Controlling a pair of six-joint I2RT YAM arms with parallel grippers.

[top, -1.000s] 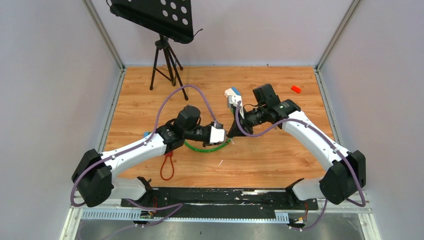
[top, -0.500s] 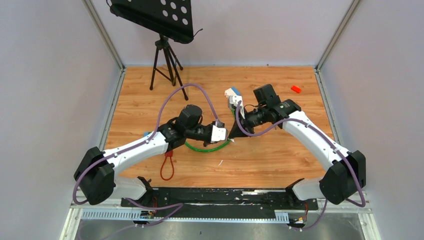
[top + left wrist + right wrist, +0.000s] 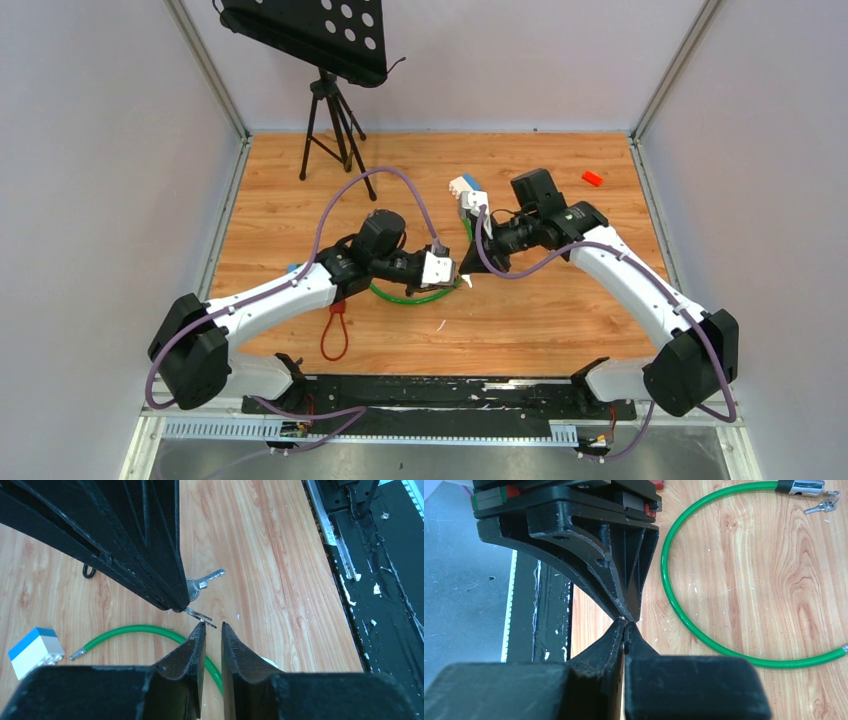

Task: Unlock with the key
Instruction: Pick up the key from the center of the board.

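the right gripper (image 3: pixel 175 608) has its jaws pressed together on a key (image 3: pixel 199 614), whose thin blade pokes out past the tips. a second key (image 3: pixel 204 581) hangs just beside the tips on the same bunch. the left gripper (image 3: pixel 212 628) meets it tip to tip. its jaws stand a little apart with nothing between them, and the end of the blade is just ahead of that gap.

only the left wrist view shows the keys. in the right wrist view the two pairs of tips hide the held key, and the right fingers (image 3: pixel 611 640) show as a closed wedge. in the top view the keys are no more than a pale glint where the grippers meet.

a green cable lock (image 3: pixel 405 297) curves on the wooden table (image 3: pixel 560 320) below the grippers. only the right wrist view shows its silver lock head (image 3: pixel 806 487), well apart from the grippers, with small keys (image 3: pixel 824 504) at its end.

a blue and white block (image 3: pixel 465 188) lies beyond the right wrist. a red block (image 3: pixel 592 178) sits near the far right corner. a red loop (image 3: pixel 335 335) lies beside the left arm. a tripod stand (image 3: pixel 335 120) with a black perforated plate (image 3: pixel 310 30) is at the back left.
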